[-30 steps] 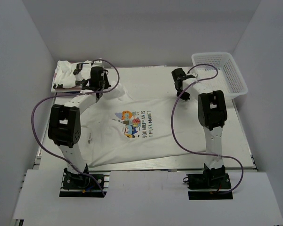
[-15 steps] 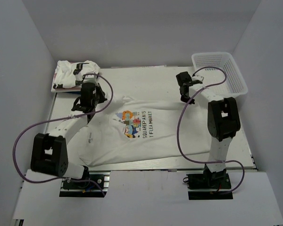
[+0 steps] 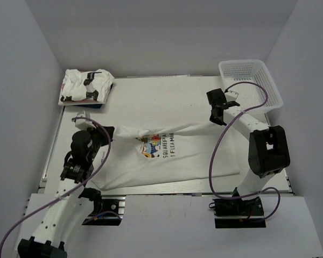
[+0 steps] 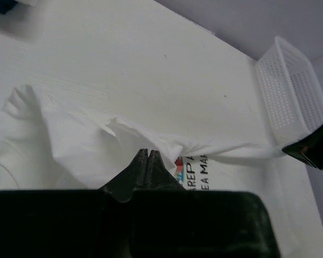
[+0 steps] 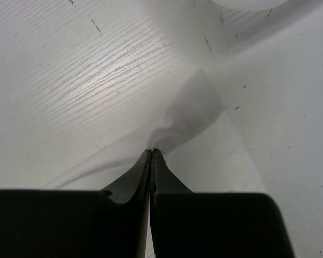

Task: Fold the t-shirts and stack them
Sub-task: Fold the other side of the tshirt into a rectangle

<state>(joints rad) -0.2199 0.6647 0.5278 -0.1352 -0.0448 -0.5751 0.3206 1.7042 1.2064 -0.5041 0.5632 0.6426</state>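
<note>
Between mesh basket (image 3: 270, 87) and folded pile (image 3: 86, 86), left hand (image 4: 148, 153) and right hand (image 5: 152, 151) tight on printed t-shirt (image 3: 177, 161)

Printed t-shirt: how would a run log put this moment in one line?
left hand: shut on printed t-shirt | right hand: shut on it | far edge: stretched between both hands | other t-shirt: far-left corner
</note>
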